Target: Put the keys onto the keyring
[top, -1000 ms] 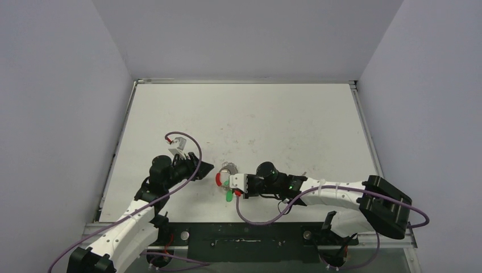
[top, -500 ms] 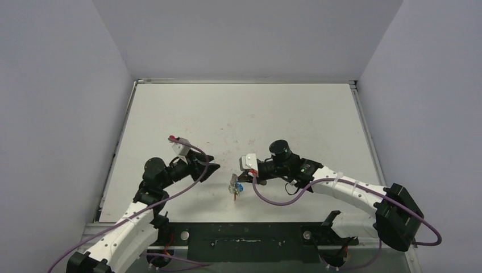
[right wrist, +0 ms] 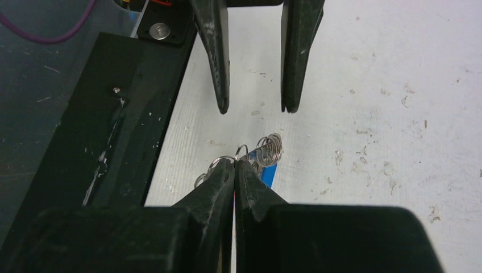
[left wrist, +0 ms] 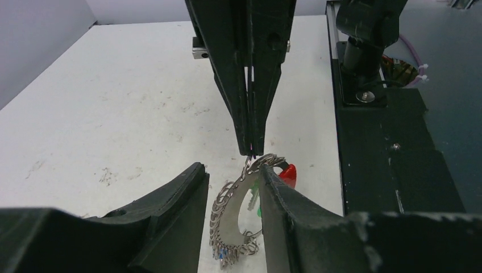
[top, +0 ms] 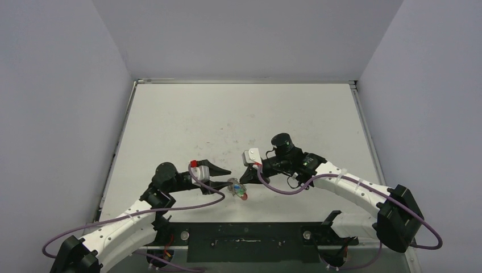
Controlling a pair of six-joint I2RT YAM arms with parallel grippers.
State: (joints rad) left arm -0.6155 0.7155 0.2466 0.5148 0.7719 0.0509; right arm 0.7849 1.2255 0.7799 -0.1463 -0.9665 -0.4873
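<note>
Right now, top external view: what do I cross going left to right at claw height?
White-and-black left arm → left claw → silvery coiled keyring with a red section → right claw → white-and-black right arm. The small keys are left out, since they overlap the ring.

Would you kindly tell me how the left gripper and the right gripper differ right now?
The left gripper stands open, fingers apart; the right gripper is shut. The right gripper pinches the keyring by its top; the left gripper holds nothing. Both point tip to tip at the keyring.
</note>
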